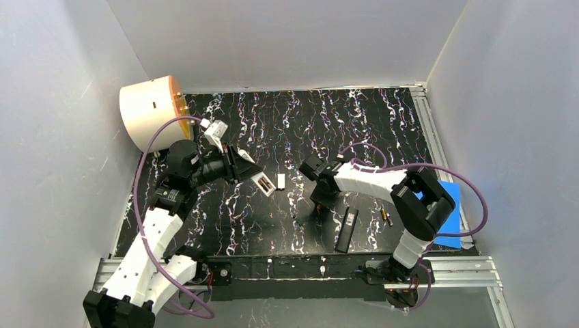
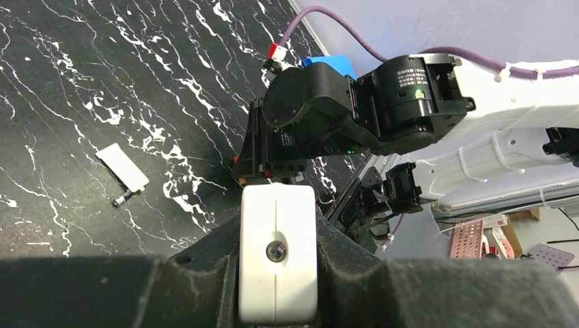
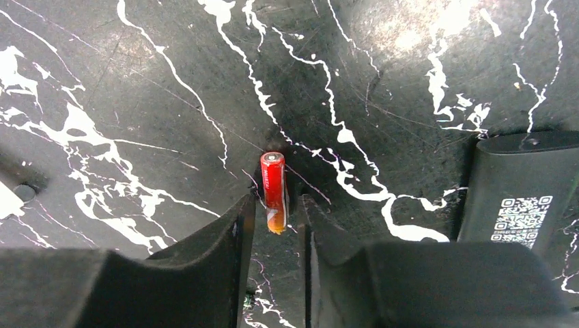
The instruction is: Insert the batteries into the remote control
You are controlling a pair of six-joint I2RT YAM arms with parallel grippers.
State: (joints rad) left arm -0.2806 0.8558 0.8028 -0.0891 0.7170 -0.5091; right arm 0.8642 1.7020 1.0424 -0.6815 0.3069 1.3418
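With jaws apart, our right gripper (image 3: 275,208) straddles the red battery (image 3: 273,179), whose long axis runs along the fingers; our left gripper (image 2: 276,236) clamps a white remote (image 2: 295,205).

Red battery (image 3: 274,179), white remote (image 2: 276,263) aloft, black remote (image 1: 347,230) flat

From the right wrist, the black remote (image 3: 522,198) ran off the right edge, only one QR-marked end visible. The right arm (image 1: 372,179) covered much of the blue sheet (image 1: 452,229). Beside the white cover (image 2: 121,167) on the tabletop (image 2: 68,82), a battery (image 2: 123,199) was too small to tell its colour.
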